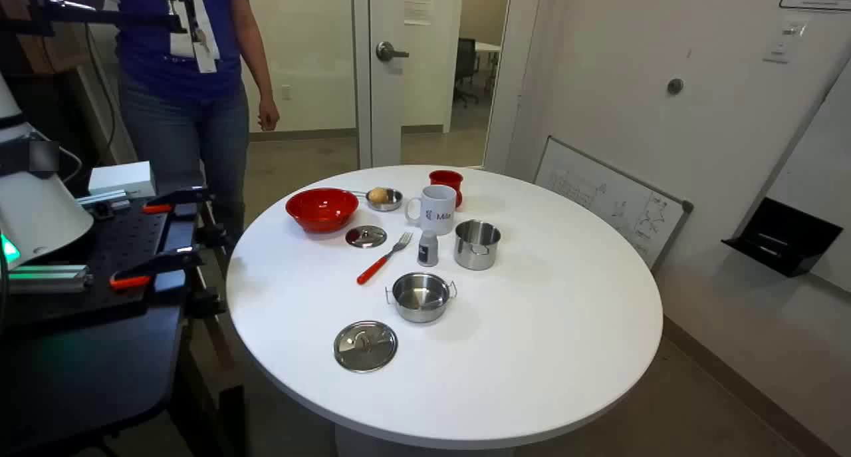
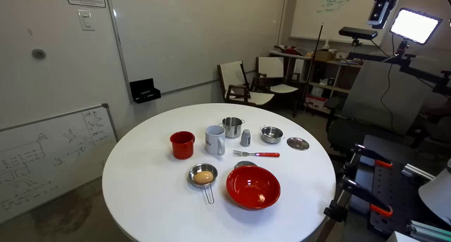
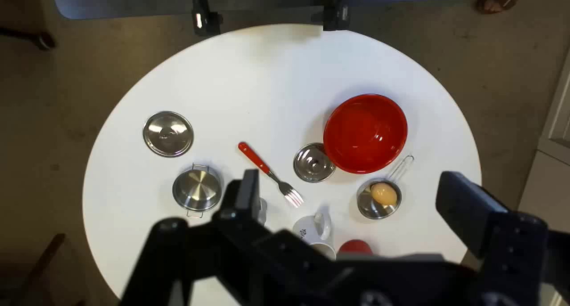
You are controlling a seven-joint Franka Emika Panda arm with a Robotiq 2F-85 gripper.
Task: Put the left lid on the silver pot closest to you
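The left lid [image 1: 365,236], small, round and silver with a dark knob, lies flat on the table against the red bowl. It also shows in the wrist view [image 3: 313,163] and partly behind the bowl in an exterior view [image 2: 245,163]. A low silver pot [image 1: 421,301] with two wire handles stands uncovered; the wrist view [image 3: 197,191] shows it too. A taller silver pot [image 1: 477,246] stands uncovered beside it, hidden in the wrist view. My gripper [image 3: 349,188] is wide open and empty, high above the table. It shows at the top right in an exterior view [image 2: 382,13].
A larger flat lid [image 1: 365,346] lies near the low pot. A red bowl [image 3: 365,134], a fork [image 3: 267,170], a grey shaker [image 1: 428,249], a white mug [image 1: 437,211], a red mug [image 2: 182,145] and a small pan [image 2: 202,175] with an egg stand around.
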